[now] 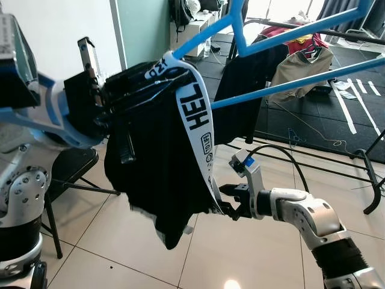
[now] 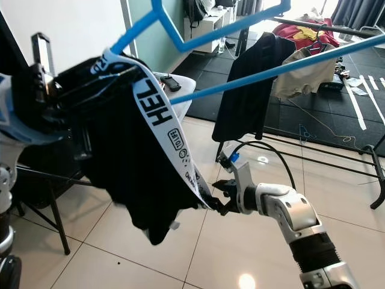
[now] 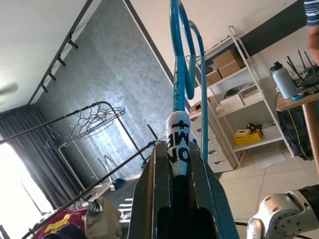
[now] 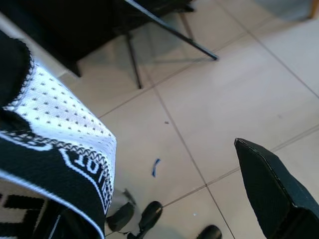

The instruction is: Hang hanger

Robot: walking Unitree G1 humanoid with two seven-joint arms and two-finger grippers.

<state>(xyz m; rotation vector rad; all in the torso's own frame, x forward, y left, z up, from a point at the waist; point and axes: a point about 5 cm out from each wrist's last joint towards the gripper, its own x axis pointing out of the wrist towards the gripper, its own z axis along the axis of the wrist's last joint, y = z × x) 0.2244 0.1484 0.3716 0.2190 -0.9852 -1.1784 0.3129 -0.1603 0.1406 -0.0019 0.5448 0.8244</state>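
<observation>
A large blue hanger [image 1: 289, 30] is held up at the left, its bars reaching to the upper right. My left gripper [image 3: 175, 149] is shut on its bar. Over the hanger hangs a black garment [image 1: 150, 162] with a white waistband [image 1: 195, 114] lettered "HEL". The waistband runs down and to the right. At its lower end sits my right gripper [image 1: 231, 203], open. In the right wrist view the waistband [image 4: 60, 149] lies by one side, and the other fingertip [image 4: 269, 184] stands well apart from it.
A clothes rack at the back holds a black jacket [image 1: 246, 90] and a beige shirt [image 1: 301, 69]; its black base rails [image 1: 337, 162] run over the floor at the right. A black folding chair [image 1: 72, 165] stands at the left. Pale tiles [image 1: 252, 253] lie below.
</observation>
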